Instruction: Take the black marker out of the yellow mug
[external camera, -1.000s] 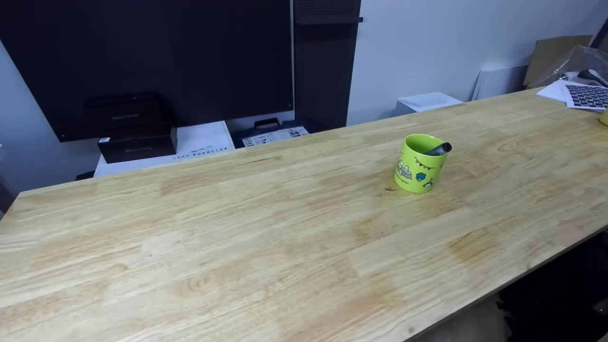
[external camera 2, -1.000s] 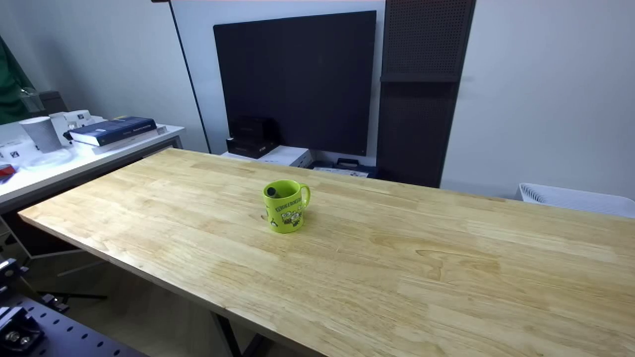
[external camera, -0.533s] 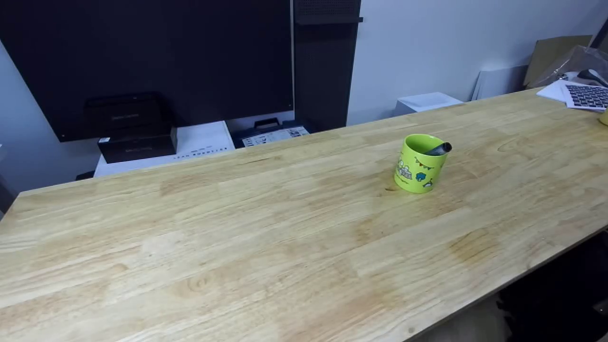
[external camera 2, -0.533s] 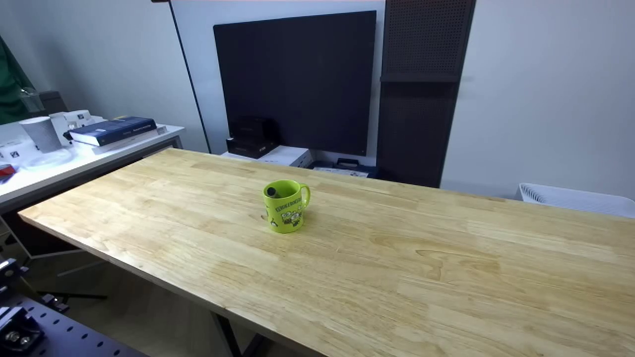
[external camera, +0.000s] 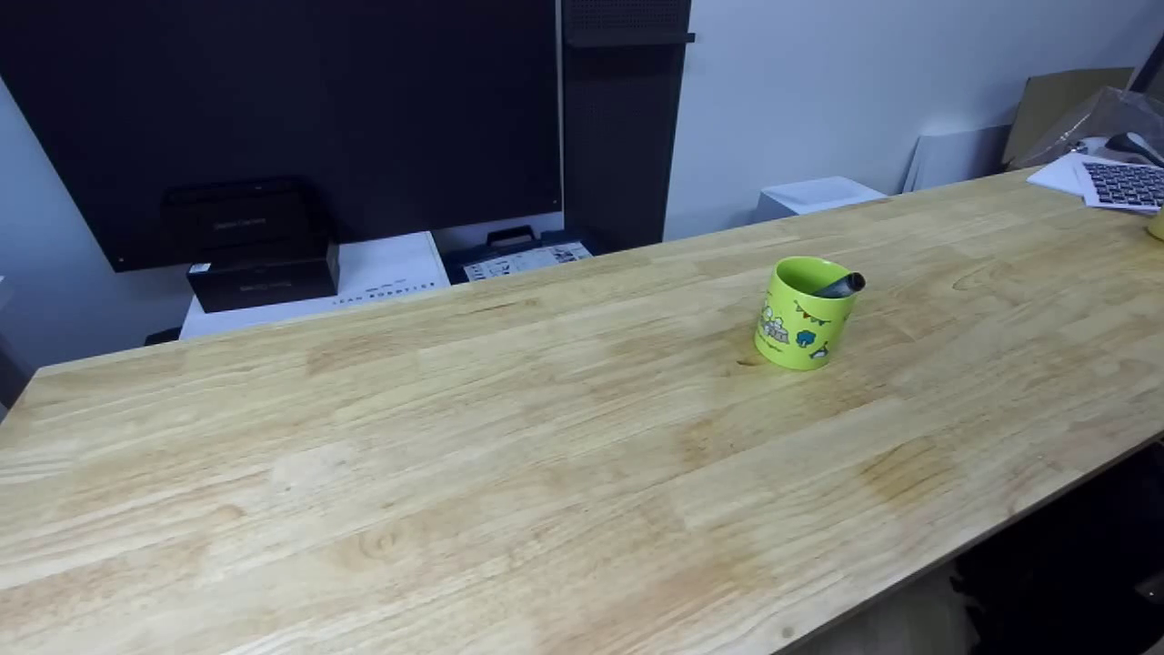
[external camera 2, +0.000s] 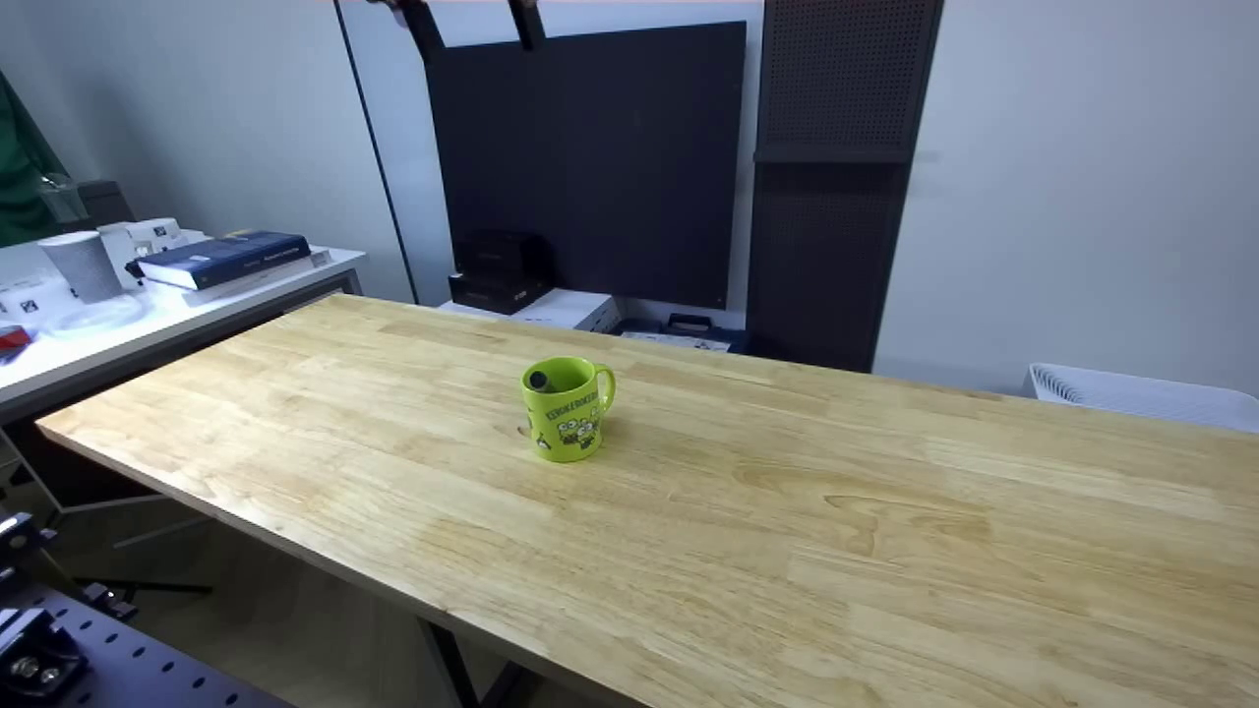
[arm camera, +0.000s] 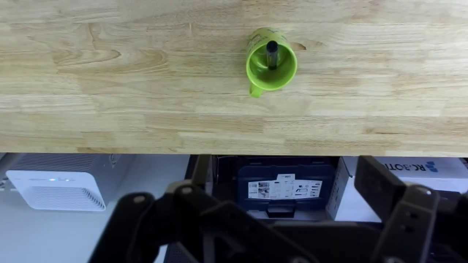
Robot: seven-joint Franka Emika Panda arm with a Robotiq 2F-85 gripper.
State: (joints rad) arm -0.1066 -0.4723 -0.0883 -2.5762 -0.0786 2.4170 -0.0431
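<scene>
The yellow mug (external camera: 800, 332) stands upright on the wooden table (external camera: 509, 455), and it also shows in an exterior view (external camera 2: 569, 428) with its handle. The black marker (external camera: 840, 287) leans inside it, its dark end just above the rim; this end also shows in an exterior view (external camera 2: 538, 381). In the wrist view the mug (arm camera: 276, 79) is at the upper middle with the marker (arm camera: 272, 54) in it. My gripper (external camera 2: 482, 37) is high above the table, at the top edge of an exterior view. In the wrist view my gripper (arm camera: 287, 168) is open, with nothing between its fingers.
Papers with a checkered pattern (external camera: 1123, 186) lie at the table's far right, with a yellow object (external camera: 1157, 226) cut off at the picture edge. Beyond the table edge are a dark blue case (arm camera: 287, 170) and a white box (arm camera: 351, 204). A side desk holds a book (external camera 2: 224, 258).
My gripper has come down into an exterior view at the top edge, where only a small dark part showed before. The mug and marker have not moved.
</scene>
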